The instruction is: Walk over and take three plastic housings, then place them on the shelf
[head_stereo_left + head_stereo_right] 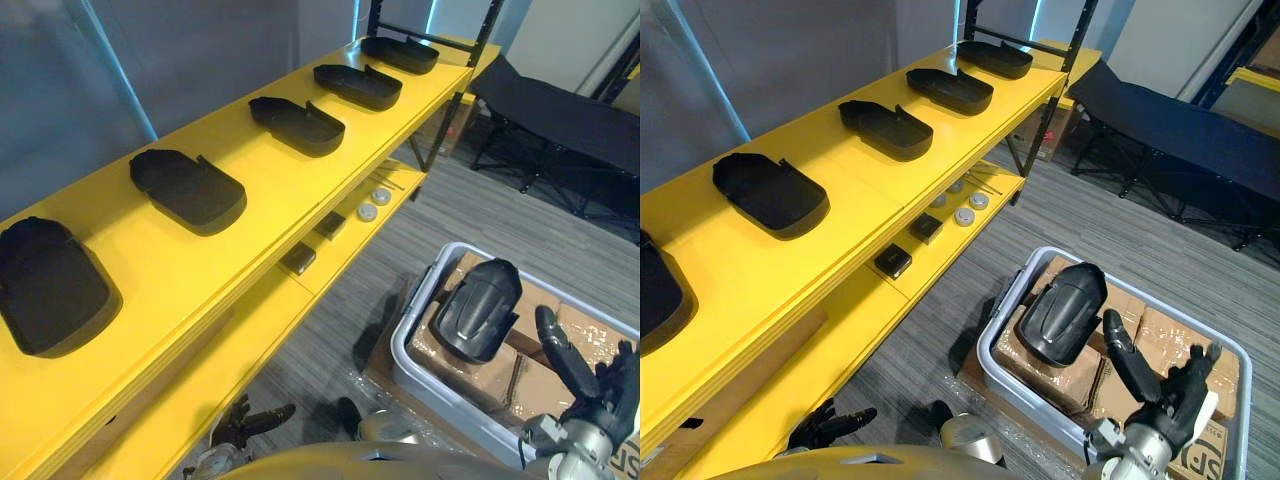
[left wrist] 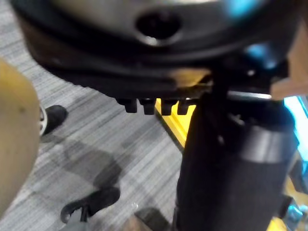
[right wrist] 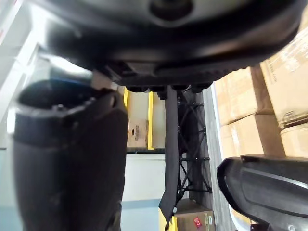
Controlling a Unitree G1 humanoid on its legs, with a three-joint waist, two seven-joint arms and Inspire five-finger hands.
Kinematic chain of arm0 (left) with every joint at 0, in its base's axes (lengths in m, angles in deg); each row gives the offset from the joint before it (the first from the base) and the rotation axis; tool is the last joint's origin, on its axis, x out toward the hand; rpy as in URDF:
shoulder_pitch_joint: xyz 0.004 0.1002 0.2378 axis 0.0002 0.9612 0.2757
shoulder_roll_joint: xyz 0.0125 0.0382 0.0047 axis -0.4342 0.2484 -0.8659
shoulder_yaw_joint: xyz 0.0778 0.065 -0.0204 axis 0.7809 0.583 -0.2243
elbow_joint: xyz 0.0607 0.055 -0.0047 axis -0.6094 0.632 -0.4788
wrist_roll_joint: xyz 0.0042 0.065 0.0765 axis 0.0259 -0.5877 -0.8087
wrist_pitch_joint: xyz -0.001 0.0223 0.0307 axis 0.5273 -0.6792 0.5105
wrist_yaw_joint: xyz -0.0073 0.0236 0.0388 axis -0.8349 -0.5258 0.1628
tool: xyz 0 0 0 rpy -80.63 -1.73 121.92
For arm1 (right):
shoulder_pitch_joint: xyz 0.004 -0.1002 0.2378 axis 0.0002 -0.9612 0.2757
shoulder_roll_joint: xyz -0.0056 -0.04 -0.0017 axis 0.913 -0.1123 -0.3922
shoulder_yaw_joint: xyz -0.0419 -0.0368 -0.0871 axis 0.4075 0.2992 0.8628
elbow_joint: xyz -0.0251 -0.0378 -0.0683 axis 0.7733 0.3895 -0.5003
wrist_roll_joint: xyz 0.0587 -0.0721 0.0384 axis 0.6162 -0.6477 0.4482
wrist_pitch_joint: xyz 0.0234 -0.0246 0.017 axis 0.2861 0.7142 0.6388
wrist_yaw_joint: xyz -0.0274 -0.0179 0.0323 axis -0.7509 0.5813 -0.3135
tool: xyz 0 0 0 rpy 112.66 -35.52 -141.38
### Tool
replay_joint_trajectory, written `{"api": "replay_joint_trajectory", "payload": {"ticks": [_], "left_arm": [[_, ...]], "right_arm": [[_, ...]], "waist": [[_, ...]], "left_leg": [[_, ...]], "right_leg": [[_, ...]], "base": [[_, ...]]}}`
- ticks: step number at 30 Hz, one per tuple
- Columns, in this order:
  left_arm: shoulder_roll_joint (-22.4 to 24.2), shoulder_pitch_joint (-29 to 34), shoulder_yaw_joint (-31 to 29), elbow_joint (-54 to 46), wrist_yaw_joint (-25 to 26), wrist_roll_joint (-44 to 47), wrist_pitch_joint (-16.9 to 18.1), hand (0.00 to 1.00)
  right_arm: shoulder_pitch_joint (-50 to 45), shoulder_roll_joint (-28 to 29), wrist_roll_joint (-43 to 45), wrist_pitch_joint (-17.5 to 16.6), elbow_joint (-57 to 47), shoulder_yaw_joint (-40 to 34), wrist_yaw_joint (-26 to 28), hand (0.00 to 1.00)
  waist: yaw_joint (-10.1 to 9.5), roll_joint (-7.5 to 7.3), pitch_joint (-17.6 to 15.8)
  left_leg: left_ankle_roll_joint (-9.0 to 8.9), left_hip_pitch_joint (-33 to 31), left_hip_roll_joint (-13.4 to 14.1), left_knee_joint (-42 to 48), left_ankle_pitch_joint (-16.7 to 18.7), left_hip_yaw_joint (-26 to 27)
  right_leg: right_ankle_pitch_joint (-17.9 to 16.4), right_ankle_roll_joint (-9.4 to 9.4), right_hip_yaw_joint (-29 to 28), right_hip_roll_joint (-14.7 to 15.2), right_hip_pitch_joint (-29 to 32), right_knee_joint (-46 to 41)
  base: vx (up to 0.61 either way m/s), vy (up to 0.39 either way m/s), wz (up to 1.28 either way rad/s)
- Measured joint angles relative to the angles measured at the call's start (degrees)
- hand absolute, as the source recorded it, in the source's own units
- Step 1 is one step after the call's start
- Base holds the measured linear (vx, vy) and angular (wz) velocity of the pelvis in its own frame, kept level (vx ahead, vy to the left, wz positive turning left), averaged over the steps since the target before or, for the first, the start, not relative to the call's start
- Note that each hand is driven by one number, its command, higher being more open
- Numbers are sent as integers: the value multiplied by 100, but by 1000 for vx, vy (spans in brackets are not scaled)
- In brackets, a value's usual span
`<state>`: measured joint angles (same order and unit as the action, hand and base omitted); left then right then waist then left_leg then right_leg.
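- Five black plastic housings sit in a row along the yellow top shelf, well spaced: the nearest, then the next, the middle one, another and the far one by the black upright.
- Down on the floor is a sixth housing. It is propped at a tilt in the grey bin, leaning on the cardboard boxes packed inside.
- The right hand hovers over the bin's near corner, just beside that housing. Its fingers are straight and fanned apart and nothing is in its grasp. The right wrist view shows the housing's dark curved edge clear of the thumb.
- The left hand hangs low beside the shelf's base, fingers loosely spread and carrying nothing.
- On the lower shelf lie four round discs and two small dark boxes.
- A black folding cot stands beyond the shelf's far end.
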<state>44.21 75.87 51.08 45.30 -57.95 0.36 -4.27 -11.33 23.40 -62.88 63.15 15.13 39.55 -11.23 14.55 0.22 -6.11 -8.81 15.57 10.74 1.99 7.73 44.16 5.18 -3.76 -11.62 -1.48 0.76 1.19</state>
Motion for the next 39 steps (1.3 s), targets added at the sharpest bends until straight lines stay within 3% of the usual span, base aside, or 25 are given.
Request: {"api": "replay_joint_trajectory", "payload": {"ticks": [5, 7, 9, 10, 11, 13, 14, 15, 17, 19, 20, 21, 23, 24, 26, 27, 30, 32, 34, 35, 36, 37, 38, 39], "left_arm": [[128, 53, 249, -15, 38, 12, -8, 100], [142, 107, 289, -161, 133, 52, -6, 100], [154, 169, 287, -359, 267, 135, 28, 100], [170, 207, 288, -485, 401, 137, 87, 100], [191, 218, 292, -547, 505, -33, 189, 100], [208, 273, 521, -678, 645, -366, 382, 100], [183, 229, 696, -753, 614, -471, 404, 100], [127, 217, 772, -830, 562, -475, 397, 100], [18, 202, 987, -1137, 449, -499, 394, 100], [3, 254, 1143, -1328, 434, -494, 375, 100], [-26, 289, 1208, -1446, 441, -487, 361, 100], [-27, 402, 1254, -1581, 458, -482, 321, 100], [-40, 502, 1397, -1943, 628, -494, 235, 100], [-48, 568, 1410, -1999, 683, -493, 216, 100], [-71, 582, 1408, -2157, 815, -491, 126, 100], [-118, 591, 1400, -2201, 837, -439, 1, 100], [-251, 603, 1265, -2192, 830, -370, -120, 100], [-422, 614, 1208, -2018, 768, -331, -121, 100], [-606, 432, 1211, -1738, 673, -83, -99, 100], [-490, 228, 1240, -1398, 726, -97, -103, 100], [-427, 187, 1274, -1316, 762, -122, -97, 100], [-351, 159, 1305, -1229, 803, -100, -21, 100], [-412, 138, 1320, -1175, 800, 144, 64, 100], [-410, 108, 1331, -1118, 804, 255, 64, 100]], "right_arm": [[135, 29, 176, -248, 2, 633, 30, 100], [325, 4, 175, -255, 101, 1007, 188, 100], [679, -146, 170, -259, 393, 1417, 307, 100], [914, -332, 163, -256, 556, 1750, 381, 100], [1062, -434, 161, -248, 628, 1953, 415, 100], [1435, -619, 179, -154, 843, 2171, 431, 100], [1466, -591, 222, -72, 839, 2242, 368, 100], [1489, -558, 255, -35, 826, 2271, 330, 100], [1409, -396, 366, 49, 782, 2343, 199, 100], [1184, -323, 394, 128, 702, 2358, 172, 100], [1066, -269, 388, 131, 657, 2365, 186, 100], [900, -228, 392, 130, 571, 2364, 209, 100], [590, -228, 473, 123, 408, 2247, 311, 100], [568, -234, 550, 119, 386, 2238, 364, 100], [552, -267, 667, 17, 350, 2229, 456, 100], [566, -270, 651, -78, 351, 2294, 447, 100], [929, -321, 591, -157, 431, 2742, 245, 100], [1449, -378, 426, -165, 842, 3057, 151, 100], [1869, -386, 424, -78, 1300, 3082, 146, 100], [1982, -499, 430, 30, 1472, 2985, 139, 100], [2012, -556, 428, 52, 1544, 2966, 144, 100], [2019, -618, 408, 114, 1557, 2944, 145, 100], [1847, -593, 391, 208, 1556, 2912, 216, 100], [1786, -611, 367, 296, 1557, 2905, 246, 100]], "waist": [[-49, 65, 271], [-235, 79, 316], [-368, 77, 326], [-479, 33, 286], [-569, 86, 273], [-805, 209, 266], [-867, 189, 249], [-867, 198, 232], [-847, -21, 32], [-831, -48, -21], [-831, -90, -69], [-825, -116, -116], [-827, -118, -237], [-831, -35, -279], [-876, -70, -280], [-988, -48, -281], [-1132, -16, -265], [-1146, -15, -229], [-1201, -158, -128], [-1284, 75, -110], [-1287, 160, -121], [-1269, 216, -157], [-1240, 37, -174], [-1248, -18, -144]], "left_leg": [[-43, 32, 113, 182, 72, 171], [-53, 103, 176, 459, 200, 153], [299, -68, 251, 1015, 344, -440], [618, -290, 265, 1474, 488, -1077], [769, -417, 226, 1702, 695, -1633], [969, -588, 31, 1767, 979, -2622], [841, -608, -8, 1698, 1039, -2904], [798, -616, -35, 1676, 1054, -2926], [639, -649, -179, 1644, 1139, -2929], [466, -653, -241, 1647, 1267, -2878], [507, -625, -291, 1699, 1291, -2747], [543, -564, -328, 1725, 1324, -2583], [644, -519, -282, 1783, 1343, -2162], [686, -530, -228, 1764, 1325, -2028], [695, -542, -123, 1764, 1327, -1717], [694, -510, 28, 1851, 1327, -1593], [686, -560, 404, 2134, 1331, -1526], [638, -722, 684, 2309, 1316, -1574], [463, -884, 761, 2473, 1278, -1749], [353, -889, 934, 2378, 1115, -1953], [260, -808, 1054, 2269, 1007, -1978], [61, -628, 1141, 2108, 889, -1908], [18, -438, 1186, 2051, 869, -1706], [-24, -421, 1230, 2057, 846, -1667]], "right_leg": [[-8, -4, 4, -51, -3, 37], [-47, 63, 102, -98, -17, 86], [-29, 128, -154, -180, 27, 5], [-36, 175, -358, -180, 48, -97], [-16, 205, -520, -186, 71, -145], [-14, 207, -675, -330, 229, -338], [-67, 158, -630, -376, 384, -515], [-86, 148, -602, -378, 462, -597], [-164, 48, -595, -270, 630, -828], [-48, -111, -715, -251, 718, -845], [-8, -123, -757, -229, 737, -865], [6, -41, -738, -198, 738, -846], [-343, 598, 84, 82, 815, -813], [-377, 611, 298, 150, 895, -892], [-352, 566, 903, 360, 1172, -1746], [-440, 682, 1198, 571, 1213, -2628], [-676, 902, 1359, 1099, 1126, -3793], [-604, 866, 1256, 1365, 1089, -3963], [139, 773, 1162, 1533, 1037, -3509], [126, 780, 1312, 1322, 1031, -3328], [98, 769, 1355, 1261, 1025, -3245], [-170, 483, 1646, 1238, 1015, -3194], [-749, -200, 2206, 1266, 757, -2875], [-948, -296, 2399, 1261, 622, -2705]], "base": [[-48, -30, -11], [-73, -72, -54], [-8, -99, -67], [37, -12, -73], [23, 77, -80], [-49, 158, -54], [-97, 123, -16], [-124, 92, 10], [-153, 97, 10], [-141, 143, -32], [-143, 145, -68], [-149, 121, -83], [-173, 100, -99], [-151, 77, -96], [-70, 21, -70], [0, -32, -42], [32, -100, -34], [36, -223, -29], [42, -324, -42], [38, -289, -65], [68, -279, -91], [103, -354, -102], [117, -366, -100], [70, -244, -75]]}}
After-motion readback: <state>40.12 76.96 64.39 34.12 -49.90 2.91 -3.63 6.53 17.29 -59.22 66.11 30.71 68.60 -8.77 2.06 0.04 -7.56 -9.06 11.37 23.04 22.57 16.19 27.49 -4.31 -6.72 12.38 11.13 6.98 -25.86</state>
